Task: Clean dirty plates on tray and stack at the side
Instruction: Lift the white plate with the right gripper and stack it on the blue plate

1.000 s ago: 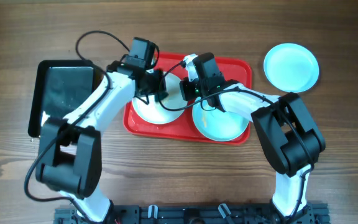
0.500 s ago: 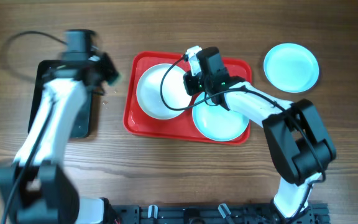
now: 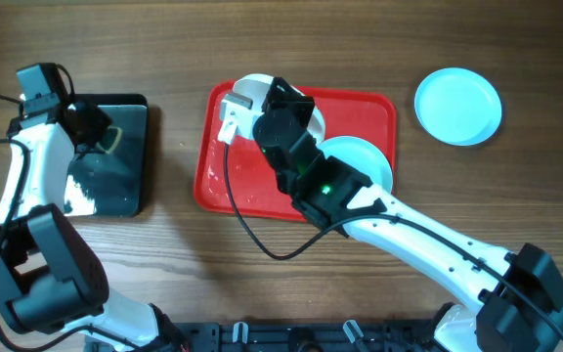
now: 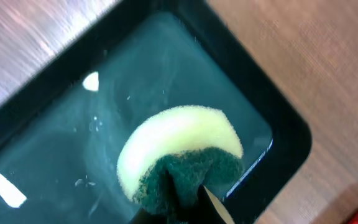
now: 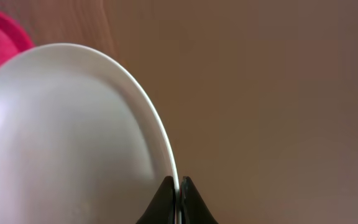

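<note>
Closest in, a turquoise plate (image 3: 365,154) lies on the red tray (image 3: 211,147) at its 4 o'clock; toward its 11 o'clock the right gripper (image 5: 177,194) pinches the white plate (image 5: 73,137) by the rim, fingers nearly closed. Out at 2 o'clock a second turquoise plate (image 3: 457,106) sits on the table (image 3: 291,39), and at 10 o'clock the left gripper (image 3: 99,135) squeezes a sponge (image 4: 185,134) over the black tray (image 3: 130,186)

Bright red tray (image 3: 213,147). White plate (image 5: 61,137). Pale turquoise plate (image 3: 365,156) against the red; second turquoise plate (image 3: 457,106) against the brown, dark-grained wooden table (image 3: 291,39). Glossy black tray (image 3: 125,186), pale glints across it. Sponge (image 4: 179,134) pale yellow, dark green beneath. Left arm (image 3: 29,171) and right arm (image 3: 428,240) white with black joints.
</note>
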Action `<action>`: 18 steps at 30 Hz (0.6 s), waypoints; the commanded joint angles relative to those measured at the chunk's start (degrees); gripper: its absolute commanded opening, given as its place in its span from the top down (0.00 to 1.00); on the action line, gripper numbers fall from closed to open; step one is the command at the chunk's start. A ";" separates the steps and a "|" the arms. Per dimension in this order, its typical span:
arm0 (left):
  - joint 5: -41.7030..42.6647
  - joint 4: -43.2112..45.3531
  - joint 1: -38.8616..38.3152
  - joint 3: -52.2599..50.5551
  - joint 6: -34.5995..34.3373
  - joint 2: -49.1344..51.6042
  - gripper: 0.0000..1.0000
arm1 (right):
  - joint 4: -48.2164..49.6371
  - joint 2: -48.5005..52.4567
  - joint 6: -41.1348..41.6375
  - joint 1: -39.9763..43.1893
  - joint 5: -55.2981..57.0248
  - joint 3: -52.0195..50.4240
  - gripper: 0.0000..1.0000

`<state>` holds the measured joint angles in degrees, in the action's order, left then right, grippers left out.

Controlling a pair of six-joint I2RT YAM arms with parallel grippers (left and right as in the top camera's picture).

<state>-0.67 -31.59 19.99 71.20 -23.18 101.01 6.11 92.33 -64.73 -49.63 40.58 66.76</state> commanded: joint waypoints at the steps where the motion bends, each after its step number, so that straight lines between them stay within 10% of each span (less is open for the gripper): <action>1: -1.38 1.18 1.16 -0.07 0.24 1.03 0.96 | 0.90 -0.83 -4.07 -0.61 3.13 0.85 0.96; 7: -1.36 0.52 1.18 -0.07 0.26 1.25 0.96 | 2.56 -0.83 -5.55 -0.61 -0.48 0.85 0.96; 9: -1.36 0.52 1.18 -0.07 0.24 1.22 0.96 | -14.53 -0.15 5.22 1.25 -20.39 0.83 0.96; 12: -1.36 0.50 1.18 -0.07 0.24 1.22 0.96 | 8.72 -0.46 24.94 9.44 -1.07 0.85 0.96; 15: -1.36 -0.57 1.18 -0.07 0.26 1.25 0.96 | -1.20 -0.74 44.04 25.42 -3.10 0.85 0.96; 18: -1.36 -0.72 1.18 -0.07 0.24 1.25 0.96 | -18.69 0.09 64.87 49.57 -35.76 0.83 0.96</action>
<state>-1.63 -32.56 20.86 71.20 -23.20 101.80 -8.97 91.98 -18.17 -12.45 27.81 67.59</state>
